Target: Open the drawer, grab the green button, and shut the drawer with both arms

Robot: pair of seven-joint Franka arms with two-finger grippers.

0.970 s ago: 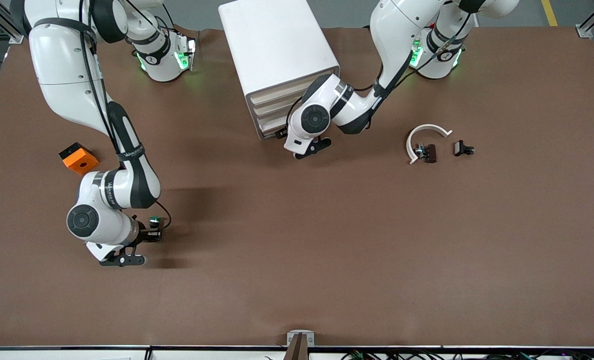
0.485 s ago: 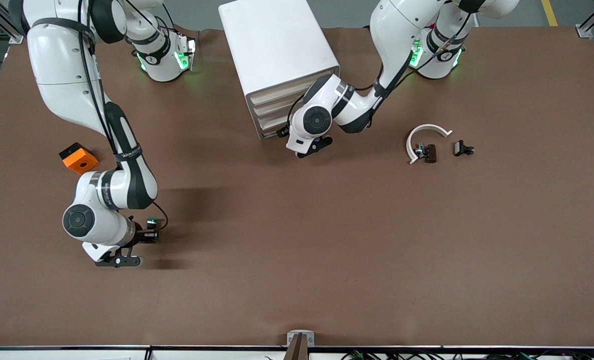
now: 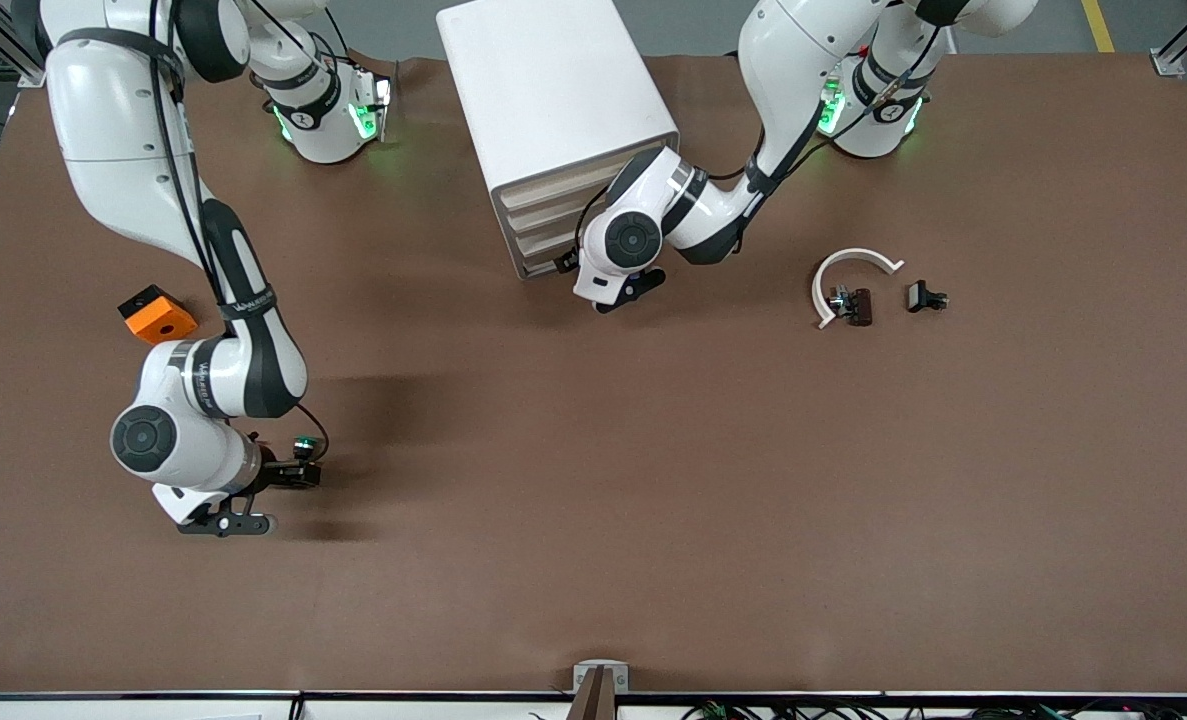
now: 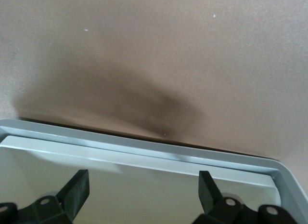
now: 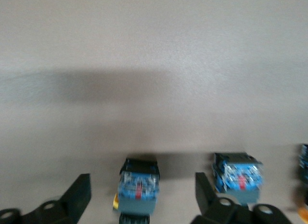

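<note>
**What the views do not let us see**

In the front view the left gripper is almost hidden under its own wrist at the cabinet front, so I cannot tell which drawer it meets. In the left wrist view the drawer and the fingers are cut off by the edges. In the right wrist view the button hides its cap, and a third button is cut off by the edge. Two small dark parts are too small to tell what they are
</note>
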